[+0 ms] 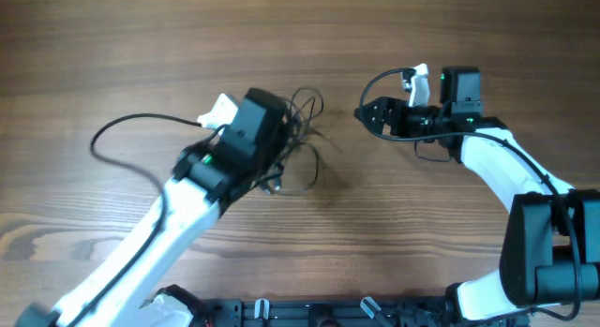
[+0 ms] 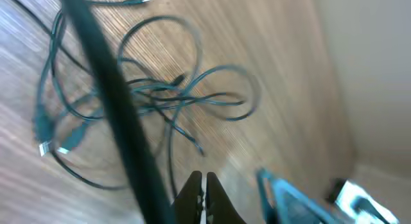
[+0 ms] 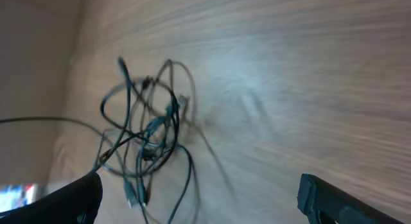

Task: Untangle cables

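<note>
The cables (image 2: 159,94) hang as one loose knot of thin loops from the left gripper above the wooden table (image 1: 487,37), a little left of its middle in the overhead view, with the knot's long axis running roughly from 12 to 6 o'clock.

The left gripper (image 2: 202,184) sits right at the knot's 9 o'clock edge, and its wrist view shows its fingers pressed together with the tangle just ahead at 12 o'clock. One strand runs down close beside the fingertips. Whether it is the one pinched cannot be told, since the arm's own thick cord (image 2: 109,115) crosses the view.

The right gripper (image 1: 367,116) stands apart at the knot's 3 o'clock side, jaws spread wide and empty, pointing toward 9 o'clock. In its wrist view the cables sit toward 10 o'clock.

The left arm is clearly nearer. The right would likely have to travel toward 9 o'clock to reach a loop.
</note>
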### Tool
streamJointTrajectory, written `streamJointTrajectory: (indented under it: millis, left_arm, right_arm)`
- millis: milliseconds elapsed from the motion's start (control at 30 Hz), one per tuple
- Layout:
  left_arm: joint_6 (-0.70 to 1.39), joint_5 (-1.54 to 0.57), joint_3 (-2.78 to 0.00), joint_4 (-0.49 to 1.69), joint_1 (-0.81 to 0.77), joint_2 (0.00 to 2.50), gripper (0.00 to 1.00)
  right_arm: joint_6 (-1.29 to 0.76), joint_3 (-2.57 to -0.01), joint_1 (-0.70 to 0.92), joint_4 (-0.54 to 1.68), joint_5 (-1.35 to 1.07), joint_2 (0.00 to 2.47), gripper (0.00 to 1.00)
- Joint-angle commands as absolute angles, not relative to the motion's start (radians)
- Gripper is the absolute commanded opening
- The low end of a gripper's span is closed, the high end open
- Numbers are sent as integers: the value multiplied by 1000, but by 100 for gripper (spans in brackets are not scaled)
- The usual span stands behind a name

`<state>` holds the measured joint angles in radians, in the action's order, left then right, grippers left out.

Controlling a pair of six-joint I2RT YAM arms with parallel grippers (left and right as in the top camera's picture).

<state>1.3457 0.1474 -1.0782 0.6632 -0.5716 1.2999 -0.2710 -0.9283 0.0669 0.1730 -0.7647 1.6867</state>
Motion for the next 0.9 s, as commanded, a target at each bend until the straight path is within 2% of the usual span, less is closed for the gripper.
streamJointTrajectory:
  millis: [0,133,233,600,700,867]
  left_arm:
    - [1286,187,-1081,735,-574,1184,4]
    - [1286,205,-1081,800,-574,1118,4]
    - [1287,267,-1081,825,-574,1129,4]
    - [1287,319,-1081,873,-490,1132,4]
    - [1287,315,-1081,889,-486,1132,4]
    - [1287,285,-1081,925,-486,1131,4]
  right_arm:
    - [-199,-934,135,176,-907,1675,100]
    - [-185,-934,233,177,-925,1676,100]
    - [-89,-927,313,180,-894,1676,100]
    - [-26,-924,381,339,-936,1610,100]
    - [-25,-924,381,465,-847,1515,100]
    - [-46,-912,381,673,-562,1229,100]
